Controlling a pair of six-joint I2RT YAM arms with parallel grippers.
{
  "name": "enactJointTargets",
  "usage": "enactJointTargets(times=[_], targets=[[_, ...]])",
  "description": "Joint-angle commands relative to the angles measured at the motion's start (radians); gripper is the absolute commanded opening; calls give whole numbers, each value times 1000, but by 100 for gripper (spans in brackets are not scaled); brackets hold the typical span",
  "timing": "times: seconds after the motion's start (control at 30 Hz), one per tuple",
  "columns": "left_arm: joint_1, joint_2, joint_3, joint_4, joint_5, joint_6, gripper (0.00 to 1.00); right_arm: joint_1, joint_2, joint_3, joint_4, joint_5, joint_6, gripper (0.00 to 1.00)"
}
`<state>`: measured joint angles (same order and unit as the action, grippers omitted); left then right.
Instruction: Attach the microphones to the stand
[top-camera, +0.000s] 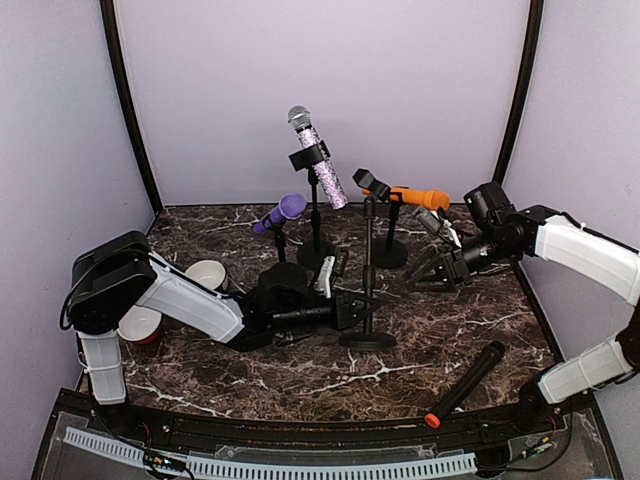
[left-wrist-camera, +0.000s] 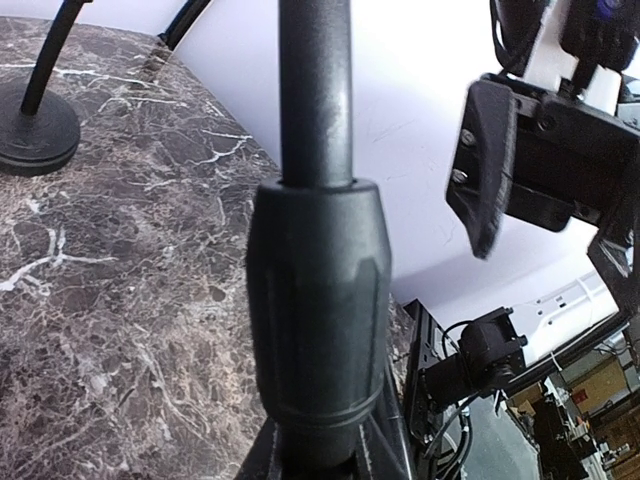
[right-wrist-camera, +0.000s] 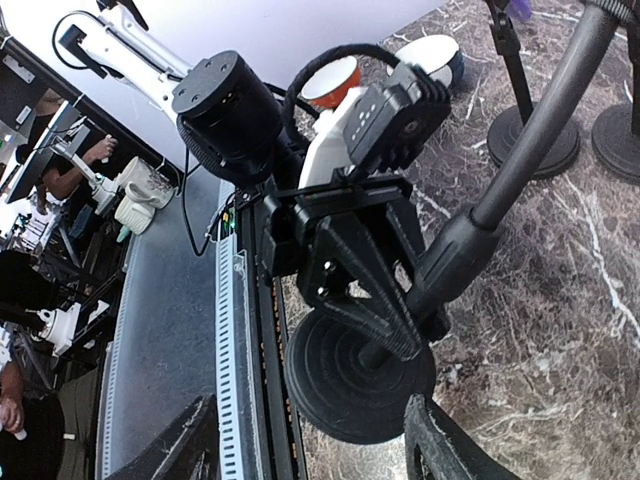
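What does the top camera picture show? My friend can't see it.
The left gripper clamps the pole of an empty stand. Behind, the purple microphone, lilac microphone and orange microphone are mounted; the black microphone lies on the table in front. The right gripper is open nearby.

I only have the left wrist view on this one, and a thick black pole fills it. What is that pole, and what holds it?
Observer: It belongs to the middle stand. The left claw is clamped low on it, just above its round base.
Operator: Any microphone not on a stand?
Observer: One. The black microphone with the orange end lies on the table, front right.
Operator: And the right claw?
Observer: The right claw is to the right of that stand, open and holding nothing.
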<state>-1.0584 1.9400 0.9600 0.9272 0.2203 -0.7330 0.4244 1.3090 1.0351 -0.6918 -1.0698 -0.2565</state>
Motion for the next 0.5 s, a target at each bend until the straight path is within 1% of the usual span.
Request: enactJointTargets(times=[0.0,0.07,0.17,0.27,0.37,0.47], targets=[[-12,-100,-6,166,33,30,0,1,8,9,166,-22,86,65],[-14,-98,-5,192,46,33,0,4,25,5,242,-30,118,65],[-15,-98,4,215,70,39,0,21,64,15,305,-54,140,65],[-15,-95,16,214,87,39,0,42,100,25,365,-73,181,62],[-15,-92,23,220,97,37,0,65,123,25,435,-100,230,58],[-17,-85,31,219,106,33,0,93,132,23,486,-114,258,49]])
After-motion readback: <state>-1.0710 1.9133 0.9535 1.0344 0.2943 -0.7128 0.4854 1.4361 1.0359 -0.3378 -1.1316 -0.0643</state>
